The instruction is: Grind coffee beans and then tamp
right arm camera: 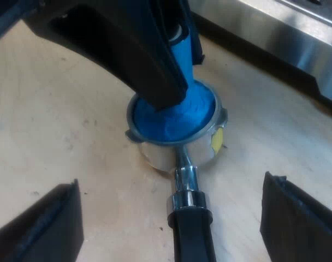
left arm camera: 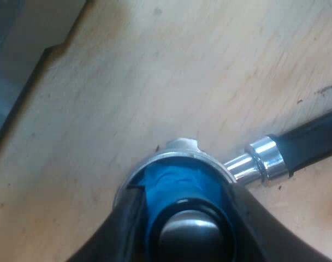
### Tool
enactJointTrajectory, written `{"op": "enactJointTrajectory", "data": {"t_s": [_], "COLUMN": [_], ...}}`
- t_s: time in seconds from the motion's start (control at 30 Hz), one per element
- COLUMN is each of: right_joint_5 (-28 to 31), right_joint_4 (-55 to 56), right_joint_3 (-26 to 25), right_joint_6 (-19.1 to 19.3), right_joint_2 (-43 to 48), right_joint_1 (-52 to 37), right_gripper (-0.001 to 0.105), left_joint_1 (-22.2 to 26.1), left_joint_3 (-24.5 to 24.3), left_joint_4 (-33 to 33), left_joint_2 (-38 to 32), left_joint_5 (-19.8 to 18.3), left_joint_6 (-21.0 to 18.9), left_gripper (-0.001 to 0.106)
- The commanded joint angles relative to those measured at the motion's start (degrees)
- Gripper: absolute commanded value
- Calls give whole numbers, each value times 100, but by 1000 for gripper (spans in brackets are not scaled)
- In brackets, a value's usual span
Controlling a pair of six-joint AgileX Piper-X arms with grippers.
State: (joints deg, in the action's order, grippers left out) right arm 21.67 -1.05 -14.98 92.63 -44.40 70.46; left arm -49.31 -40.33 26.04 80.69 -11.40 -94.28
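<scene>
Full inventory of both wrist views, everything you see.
tamper: 1, blue, standing in the holder's basket
metal holder: 1, silver with dark handle, lying on the table
yellow tag: 1, yellow, on the holder's rim near the handle's neck
espresso machine: 1, steel, past the holder
table: 1, light wood, under the holder
left hand: 1, black, shut on the tamper
right hand: 1, black, open, fingers either side of the holder's handle

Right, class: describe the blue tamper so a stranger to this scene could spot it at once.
Find the steel espresso machine; close by on the wooden table lies the metal holder. The tamper stands in its basket, clamped by the left gripper: the one blue thing among steel and black.
</scene>
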Motion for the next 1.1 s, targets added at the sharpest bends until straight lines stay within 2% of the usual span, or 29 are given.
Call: {"op": "enactJointTrajectory", "data": {"t_s": [0.03, 0.23, 0.57, 0.93, 1.1], "right_joint_5": [47, 35, 36, 36, 36], "right_joint_4": [-41, -41, -41, -173, -173], "right_joint_3": [-8, -8, -8, -20, -33], "right_joint_6": [-10, -52, -93, -75, -49], "right_joint_2": [33, 33, 33, 33, 78], "right_joint_1": [0, 0, 0, 0, 0], "right_gripper": [69, 69, 69, 69, 69], "left_joint_1": [0, 0, 0, 0, 0], "left_joint_3": [357, 514, 480, -234, -574], "left_joint_4": [712, 712, 865, 1001, 1329], "left_joint_2": [295, 295, 309, -562, -881], "left_joint_5": [41, 41, 20, 35, 49], "left_joint_6": [-12, -12, -12, -12, 48], "left_gripper": [0, 0, 0, 0, 0]}}
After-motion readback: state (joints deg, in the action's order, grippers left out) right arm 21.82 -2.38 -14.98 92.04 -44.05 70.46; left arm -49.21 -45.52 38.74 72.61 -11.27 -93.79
